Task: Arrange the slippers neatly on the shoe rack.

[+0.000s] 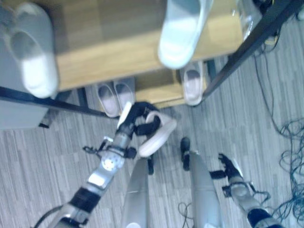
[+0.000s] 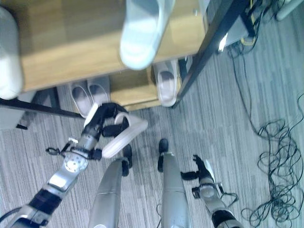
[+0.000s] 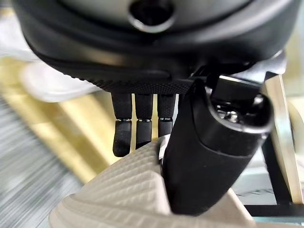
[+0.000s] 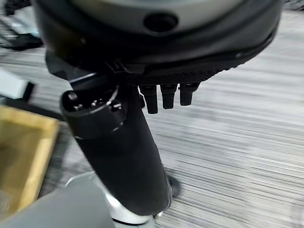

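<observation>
The shoe rack (image 1: 118, 52) spreads wide ahead of both hands, wooden boards in a dark frame, and no label or writing can be read anywhere on it or on the footwear. On its top board sits a pale slipper (image 1: 183, 31) beyond and a little right of the left hand, heel hanging over the front edge, and another pale slipper (image 1: 31, 52) lies well off to that hand's left. Down on the lower board, just beyond the left hand, a pair of pinkish slippers (image 1: 115, 96) stands side by side, and a single pinkish slipper (image 1: 192, 83) sits further to the right of it. The left hand (image 1: 135, 118) is clamped on a cream slipper (image 1: 159, 133), fingers and thumb curled round its edge, holding it above the grey floor (image 1: 42, 156) just short of the rack. The left wrist view gets in close and shows what the head views cannot: the ribbed texture of that slipper's surface under the thumb. The right hand (image 1: 229, 166) hangs low and well to the right of the left one, away from the rack; its own wrist view shows fingers relaxed, holding nothing, striped floor beneath.
</observation>
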`<state>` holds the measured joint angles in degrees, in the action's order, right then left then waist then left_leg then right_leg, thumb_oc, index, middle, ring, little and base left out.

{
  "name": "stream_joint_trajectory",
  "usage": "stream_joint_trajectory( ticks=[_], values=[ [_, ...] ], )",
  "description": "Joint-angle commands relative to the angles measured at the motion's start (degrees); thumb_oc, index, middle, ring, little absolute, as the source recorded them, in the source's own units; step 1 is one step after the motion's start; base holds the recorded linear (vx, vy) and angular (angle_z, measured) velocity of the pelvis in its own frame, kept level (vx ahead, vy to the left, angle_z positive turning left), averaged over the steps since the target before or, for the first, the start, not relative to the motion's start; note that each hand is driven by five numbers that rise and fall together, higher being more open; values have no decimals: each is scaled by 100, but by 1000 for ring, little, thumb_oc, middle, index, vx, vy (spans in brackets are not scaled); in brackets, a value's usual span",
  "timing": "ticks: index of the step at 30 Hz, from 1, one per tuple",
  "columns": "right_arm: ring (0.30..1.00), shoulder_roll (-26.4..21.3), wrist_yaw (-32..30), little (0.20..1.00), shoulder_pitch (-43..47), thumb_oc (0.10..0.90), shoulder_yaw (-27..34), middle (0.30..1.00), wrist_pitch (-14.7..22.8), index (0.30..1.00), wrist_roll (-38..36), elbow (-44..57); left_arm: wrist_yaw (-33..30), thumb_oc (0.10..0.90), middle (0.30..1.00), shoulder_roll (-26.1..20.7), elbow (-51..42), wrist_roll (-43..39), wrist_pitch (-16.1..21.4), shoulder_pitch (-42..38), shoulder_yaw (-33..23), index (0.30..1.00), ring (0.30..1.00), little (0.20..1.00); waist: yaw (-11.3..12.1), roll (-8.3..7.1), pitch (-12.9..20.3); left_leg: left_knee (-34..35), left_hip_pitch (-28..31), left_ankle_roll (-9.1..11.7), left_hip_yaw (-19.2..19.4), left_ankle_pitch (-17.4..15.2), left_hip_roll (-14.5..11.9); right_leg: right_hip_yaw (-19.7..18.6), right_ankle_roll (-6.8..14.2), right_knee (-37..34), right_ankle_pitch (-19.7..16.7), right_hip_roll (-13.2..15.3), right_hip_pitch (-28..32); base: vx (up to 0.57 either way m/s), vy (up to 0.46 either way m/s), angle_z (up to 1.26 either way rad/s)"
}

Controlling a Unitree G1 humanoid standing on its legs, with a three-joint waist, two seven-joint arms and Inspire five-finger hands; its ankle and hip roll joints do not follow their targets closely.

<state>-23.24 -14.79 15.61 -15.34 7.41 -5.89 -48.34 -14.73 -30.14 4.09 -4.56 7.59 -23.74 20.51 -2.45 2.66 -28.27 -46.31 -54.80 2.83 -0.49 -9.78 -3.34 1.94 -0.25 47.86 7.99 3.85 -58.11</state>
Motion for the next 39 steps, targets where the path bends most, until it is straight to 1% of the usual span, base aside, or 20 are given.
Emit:
stream_joint_trajectory(
  ticks=[1, 2, 3, 4, 5, 6, 11, 13, 16, 17, 18, 19, 21, 25, 30, 31, 33, 34, 36, 39],
  values=[
    [900, -266, -484, 900, -519, 800, 49, 900, 336, 900, -150, 694, -708, 400, 300, -56, -623, 466, 576, -629, -77, 300, 300, 300, -178, 55, 693, -802, -1060, -235, -116, -379, -47, -192, 116, 584, 901, 73, -479, -61, 72, -7],
    [900, -345, -605, 900, -468, 800, 116, 900, 435, 900, -198, 1144, -945, 400, 300, -272, -644, 661, 536, -1100, -92, 300, 300, 300, -269, 38, 595, -1328, -1520, -318, -201, -578, -129, -293, 98, 1063, 1056, 49, -906, -14, 54, -18],
    [900, -391, -638, 900, -451, 800, 144, 900, 461, 900, -193, 1312, -1073, 400, 300, -371, -672, 720, 523, -1329, -80, 300, 300, 300, -273, 45, 575, -1713, -1831, -344, -262, -733, -148, -329, 67, 1403, 1202, 10, -1199, -4, 79, -27],
    [900, -433, -673, 900, -399, 800, 152, 900, 489, 900, -217, 1404, -1184, 400, 300, -478, -695, 729, 523, -1533, -126, 300, 300, 300, -294, 64, 529, -2028, -2069, -372, -248, -860, -156, -366, 82, 1746, 1287, -18, -1458, 41, 47, -27],
    [900, -433, -673, 900, -398, 800, 153, 900, 488, 900, -217, 1404, -1185, 400, 300, -478, -692, 728, 523, -1538, -124, 300, 300, 300, -291, 65, 540, -2046, -2091, -372, -248, -870, -157, -367, 82, 1763, 1296, -19, -1480, 53, 32, -18],
    [900, -500, -667, 900, -335, 800, 186, 900, 567, 900, -258, 1809, -1412, 400, 300, -699, -773, 768, 504, -1879, -208, 300, 300, 300, -336, 49, 424, -2711, -2530, -406, -274, -1113, -172, -413, 62, 2348, 1475, -51, -1921, 71, 38, -16],
    [900, -729, -784, 900, -102, 800, 179, 900, 740, 900, -271, 2422, -1995, 400, 300, -1300, -761, 1032, 360, -2734, -128, 300, 300, 300, -376, 75, 123, -4307, -3507, -491, -304, -1669, -235, -423, 111, 3892, 1895, -139, -2916, 98, 26, -16],
    [900, -914, -794, 900, -71, 800, 238, 900, 818, 900, -298, 2798, -2330, 400, 300, -1585, -587, 1242, 253, -3163, 22, 300, 300, 300, -415, -19, -147, -4932, -3515, -521, -243, -1991, -290, -485, 138, 4563, 2110, -180, -3018, 148, -1, -12],
    [900, -1125, -760, 900, -203, 800, 185, 900, 899, 900, -363, 3133, -2579, 400, 300, -1998, -268, 1457, 89, -3584, 382, 300, 300, 300, -451, -167, -153, -5518, -3515, -569, -140, -2352, -355, -659, 178, 5253, 2348, -251, -3184, 121, 9, -10],
    [900, -1115, -755, 900, -223, 800, 195, 900, 891, 900, -368, 3152, -2594, 400, 300, -1997, -235, 1454, 96, -3614, 423, 300, 300, 300, -442, -186, -153, -5552, -3515, -572, -132, -2379, -358, -671, 185, 5287, 2381, -253, -3184, 145, 25, -9],
    [900, -1254, -740, 900, -412, 800, 163, 900, 953, 900, -308, 3414, -2739, 400, 300, -2255, -62, 1681, 2, -3776, 634, 300, 300, 300, -455, -174, -153, -5964, -3515, -596, -202, -2612, -337, -729, 186, 5693, 2623, -260, -3184, 141, 21, 1],
    [900, -1350, -706, 900, -473, 800, 168, 900, 973, 900, -330, 3541, -2755, 400, 300, -2381, 64, 1742, -44, -3869, 724, 300, 300, 300, -471, -198, -153, -6156, -3515, -603, -204, -2733, -339, -765, 185, 5896, 2717, -266, -3184, 173, 35, 3],
    [900, -1483, -681, 900, -650, 800, 188, 900, 1000, 900, -312, 3711, -2815, 400, 300, -2490, 243, 1807, -65, -3955, 887, 300, 300, 300, -479, -194, -153, -6566, -3515, -620, -271, -2920, -290, -810, 187, 6275, 2920, -279, -3184, 117, 34, 1],
    [900, -1676, -599, 900, -856, 800, 114, 900, 989, 900, -411, 3804, -2869, 400, 300, -2518, 834, 1477, -50, -4117, 1095, 300, 300, 300, -545, -245, -153, -7236, -3515, -645, -323, -3247, -270, -1000, 193, 7012, 3222, -301, -3184, 93, 32, -4],
    [900, -1871, -493, 900, -938, 800, 10, 900, 1012, 900, -494, 3852, -2763, 400, 300, -2516, 1506, 1324, -108, -4620, 1584, 300, 300, 300, -674, -288, -153, -7804, -3515, -662, -331, -3496, -212, -1199, 165, 7631, 3523, -293, -3184, 65, 25, 0],
    [900, -1868, -491, 900, -943, 800, 15, 900, 1012, 900, -498, 3854, -2767, 400, 300, -2507, 1533, 1318, -99, -4647, 1611, 300, 300, 300, -673, -296, -153, -7814, -3515, -661, -326, -3505, -209, -1207, 168, 7646, 3539, -291, -3184, 42, 20, 2],
    [900, -1967, -428, 900, -949, 800, 7, 900, 1035, 900, -509, 3926, -2626, 400, 300, -2547, 1862, 1400, -167, -4902, 1923, 300, 300, 300, -749, -315, -153, -8027, -3515, -648, -290, -3585, -205, -1308, 180, 7869, 3617, -262, -3184, 50, 23, 3],
    [900, -1959, -425, 900, -954, 800, 13, 900, 1034, 900, -513, 3930, -2629, 400, 300, -2538, 1892, 1393, -158, -4936, 1957, 300, 300, 300, -747, -327, -153, -8036, -3515, -648, -284, -3592, -201, -1317, 184, 7882, 3631, -259, -3184, 48, 33, 3],
    [900, -2048, -347, 900, -943, 800, -1, 900, 1070, 900, -552, 3975, -2451, 400, 300, -2463, 2343, 1421, -172, -5243, 2291, 300, 300, 300, -808, -357, -153, -8180, -3515, -641, -246, -3651, -212, -1409, 211, 8036, 3680, -236, -3184, 40, 23, 0],
    [900, -2094, -303, 900, -935, 800, -33, 900, 1072, 900, -530, 3941, -2294, 400, 300, -2387, 2628, 1399, -168, -5441, 2501, 300, 300, 300, -861, -390, -153, -8290, -3515, -636, -225, -3681, -205, -1463, 237, 8134, 3673, -215, -3184, 0, 0, 0]
  ],
)
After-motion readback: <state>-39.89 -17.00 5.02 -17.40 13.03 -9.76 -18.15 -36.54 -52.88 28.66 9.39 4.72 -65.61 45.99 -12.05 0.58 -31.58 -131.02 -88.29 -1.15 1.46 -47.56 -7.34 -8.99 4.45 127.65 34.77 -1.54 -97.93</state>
